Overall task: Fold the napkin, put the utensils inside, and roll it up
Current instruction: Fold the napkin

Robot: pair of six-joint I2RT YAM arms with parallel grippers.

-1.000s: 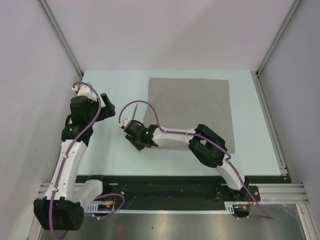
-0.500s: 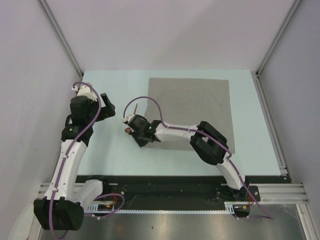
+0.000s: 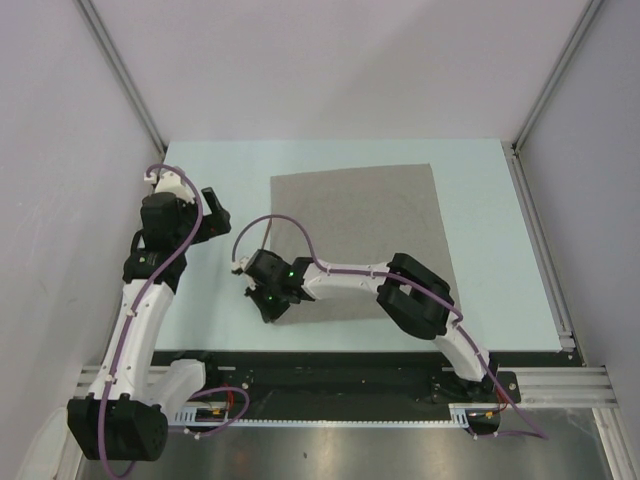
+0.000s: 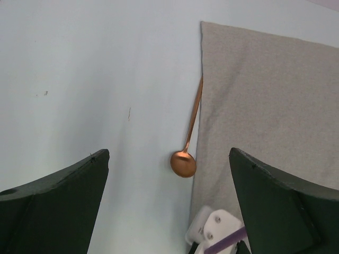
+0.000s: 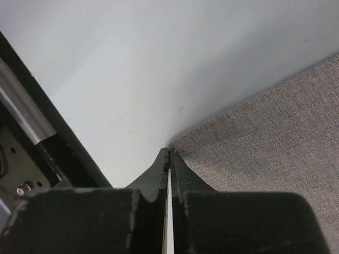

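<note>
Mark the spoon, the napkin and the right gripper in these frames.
spoon (image 4: 183, 164): left wrist view, on its round bowl.
napkin (image 3: 365, 215): top external view, on the middle of the cloth.
right gripper (image 5: 169, 156): right wrist view, between its shut fingertips, at the napkin's corner.

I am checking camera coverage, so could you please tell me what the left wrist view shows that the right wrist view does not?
Only the left wrist: the spoon lying on the table along the napkin edge, framed by the left gripper, its jaws wide open. Only the right wrist: the right gripper, jaws shut on a napkin corner, and the dark frame beyond the table's edge. Both: the grey napkin and the pale blue table.
</note>
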